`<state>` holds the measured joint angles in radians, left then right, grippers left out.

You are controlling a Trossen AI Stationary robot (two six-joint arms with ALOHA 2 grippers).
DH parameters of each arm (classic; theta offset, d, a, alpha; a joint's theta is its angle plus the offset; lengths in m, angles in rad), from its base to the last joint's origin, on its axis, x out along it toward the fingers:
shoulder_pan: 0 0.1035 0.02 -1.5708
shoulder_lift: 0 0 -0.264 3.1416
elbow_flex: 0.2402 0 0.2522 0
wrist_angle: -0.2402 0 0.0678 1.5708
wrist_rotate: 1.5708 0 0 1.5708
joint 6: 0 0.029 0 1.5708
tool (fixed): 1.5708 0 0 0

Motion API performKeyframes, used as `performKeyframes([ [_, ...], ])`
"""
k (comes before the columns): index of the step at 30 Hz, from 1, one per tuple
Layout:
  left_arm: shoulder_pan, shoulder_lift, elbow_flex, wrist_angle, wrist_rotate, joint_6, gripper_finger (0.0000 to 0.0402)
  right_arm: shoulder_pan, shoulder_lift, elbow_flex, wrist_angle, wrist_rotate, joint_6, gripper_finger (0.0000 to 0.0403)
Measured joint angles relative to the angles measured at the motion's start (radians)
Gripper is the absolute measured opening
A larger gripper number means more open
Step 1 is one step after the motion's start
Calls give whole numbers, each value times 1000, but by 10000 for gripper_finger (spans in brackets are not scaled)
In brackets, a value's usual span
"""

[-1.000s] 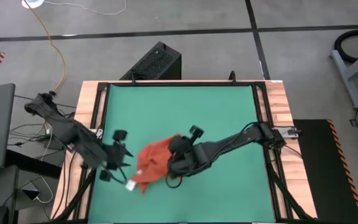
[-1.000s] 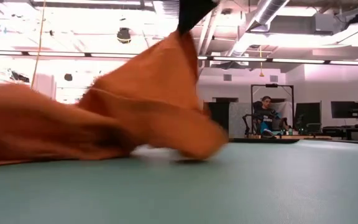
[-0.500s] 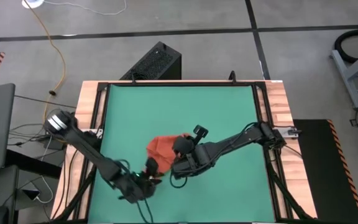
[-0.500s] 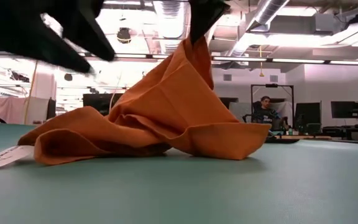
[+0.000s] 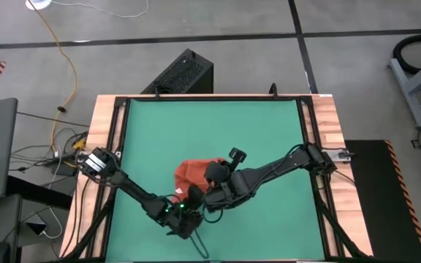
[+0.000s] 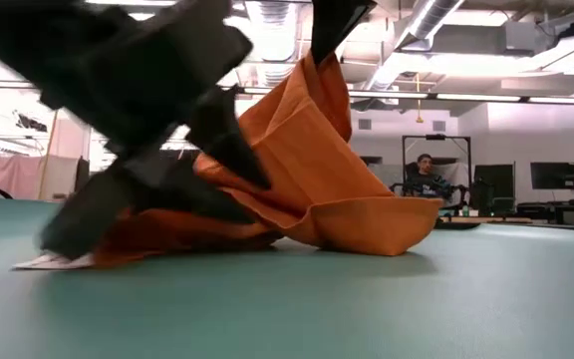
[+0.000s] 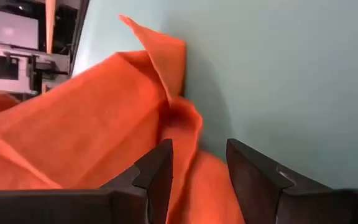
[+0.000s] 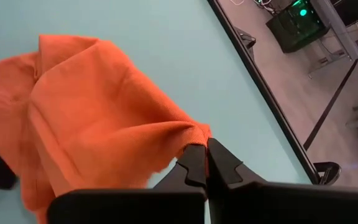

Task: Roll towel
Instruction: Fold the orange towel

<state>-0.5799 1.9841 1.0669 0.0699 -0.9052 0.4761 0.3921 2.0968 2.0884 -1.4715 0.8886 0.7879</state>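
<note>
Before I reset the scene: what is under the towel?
Only the green mat shows around and under the crumpled towel. The right claw pinches one edge up; the left claw straddles another fold. Anything beneath the heap is covered.

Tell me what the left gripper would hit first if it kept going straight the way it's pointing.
Most likely the towel. The left gripper has its fingers open with orange cloth lying between and just ahead of them; depth is hard to judge.
</note>
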Motion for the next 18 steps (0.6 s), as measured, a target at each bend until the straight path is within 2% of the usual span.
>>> performKeyframes([
  [2, 13, -5, 31, 1, 19, -5, 141, 0, 0, 0, -1, 0, 0, 9],
  [7, 37, 1, 73, 6, 162, -46, 141, 0, 0, 0, -1, 0, -3, 10],
  [13, 70, 0, 75, 2, 169, -102, 141, 0, 0, 0, -7, 0, -3, 10],
  [18, 85, 54, 75, 7, 176, -154, 141, 0, 0, 0, -9, -4, -3, 11],
])
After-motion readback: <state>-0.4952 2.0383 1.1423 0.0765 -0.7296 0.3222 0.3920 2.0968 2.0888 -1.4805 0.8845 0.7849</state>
